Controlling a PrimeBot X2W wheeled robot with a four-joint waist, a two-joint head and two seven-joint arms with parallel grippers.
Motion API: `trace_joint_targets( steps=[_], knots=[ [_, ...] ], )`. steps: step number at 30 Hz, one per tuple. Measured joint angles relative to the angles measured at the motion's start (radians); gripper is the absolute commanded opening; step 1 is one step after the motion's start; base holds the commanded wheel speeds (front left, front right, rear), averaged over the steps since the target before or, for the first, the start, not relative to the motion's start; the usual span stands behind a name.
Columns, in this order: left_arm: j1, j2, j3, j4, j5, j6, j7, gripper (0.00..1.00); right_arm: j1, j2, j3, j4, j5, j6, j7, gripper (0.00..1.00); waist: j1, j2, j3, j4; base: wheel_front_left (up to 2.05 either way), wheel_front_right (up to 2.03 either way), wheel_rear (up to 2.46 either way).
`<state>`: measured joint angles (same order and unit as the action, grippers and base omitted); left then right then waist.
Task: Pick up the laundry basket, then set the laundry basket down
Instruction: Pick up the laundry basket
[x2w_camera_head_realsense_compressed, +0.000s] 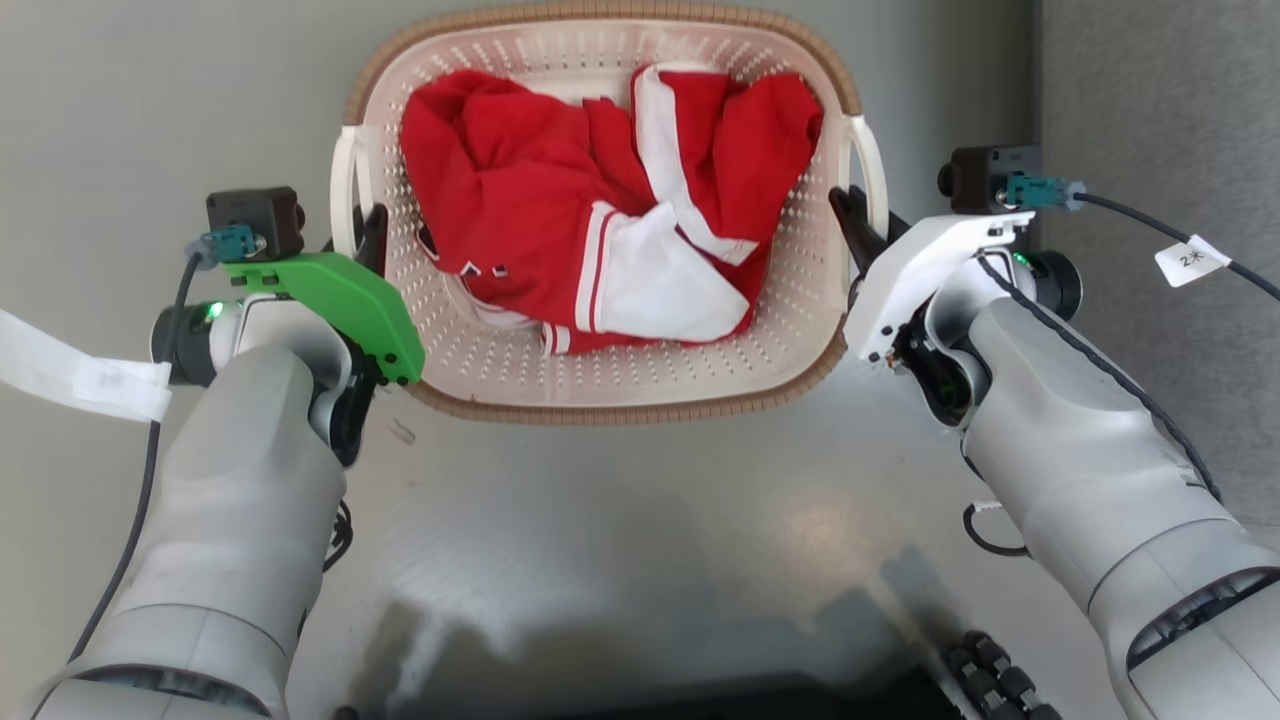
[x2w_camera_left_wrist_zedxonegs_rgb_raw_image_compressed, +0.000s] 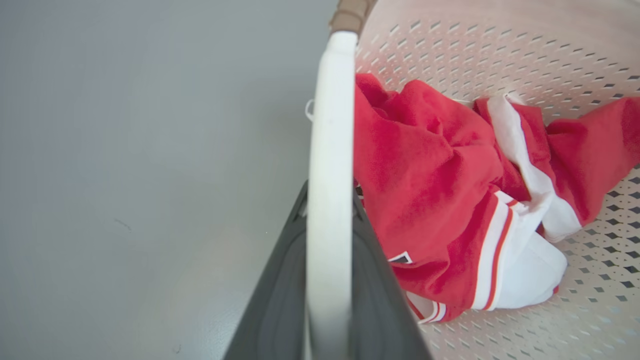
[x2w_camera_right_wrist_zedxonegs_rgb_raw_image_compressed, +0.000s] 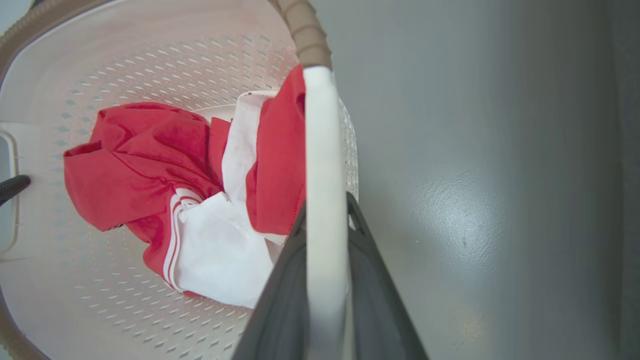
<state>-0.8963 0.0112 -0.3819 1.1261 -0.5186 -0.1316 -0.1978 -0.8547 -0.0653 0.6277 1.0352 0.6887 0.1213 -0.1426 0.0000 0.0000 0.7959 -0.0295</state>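
Red-white garment in laundry basket; left pincer, right pincer pinching white handles; grey floor around

Grey floor: open between the 2 forearms up to the near rim of the laundry basket; also open outside each handle, as seen in both wrist views.

Basket interior: the red and white garment fills the middle; bare perforated wall is free along the near side.

Slot of left handle: taken by the left gripper, fingers clamped on the bar.

Slot of right handle: taken likewise by the right gripper.

Far right: a dark cable with 1 tag crosses the space.

Far left: a white strip crosses it.
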Motion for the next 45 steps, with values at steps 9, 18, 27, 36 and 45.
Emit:
trace_joint_targets(
  steps=[9,18,27,36,45],
  knots=[
    [0.028,0.0,-0.04,0.014,-0.052,0.0,0.037,0.0,0.012,-0.001,0.04,0.018,0.051,-0.001,0.057,0.0,0.0,0.0,-0.11,-0.005,0.0,0.0,0.0],
    [0.083,0.002,-0.086,0.012,-0.114,0.0,0.082,0.0,0.05,-0.002,0.072,0.033,0.095,-0.001,0.101,0.0,0.0,0.0,-0.224,-0.009,0.0,0.0,0.0],
    [0.166,0.002,-0.128,0.018,-0.168,0.0,0.116,0.0,0.113,-0.001,0.115,0.044,0.135,-0.001,0.159,0.0,-0.0001,0.0,-0.339,-0.012,0.0,0.0,0.0],
    [0.253,0.003,-0.163,0.019,-0.226,0.0,0.149,0.0,0.186,-0.001,0.153,0.048,0.176,-0.001,0.203,0.0,-0.0001,0.0,-0.455,-0.017,0.0,0.0,0.0],
    [0.33,0.004,-0.197,0.028,-0.269,0.0,0.189,0.0,0.267,0.0,0.192,0.046,0.225,-0.008,0.251,0.0,-0.0001,0.0,-0.57,-0.023,0.0,0.0,0.0]
  ],
)
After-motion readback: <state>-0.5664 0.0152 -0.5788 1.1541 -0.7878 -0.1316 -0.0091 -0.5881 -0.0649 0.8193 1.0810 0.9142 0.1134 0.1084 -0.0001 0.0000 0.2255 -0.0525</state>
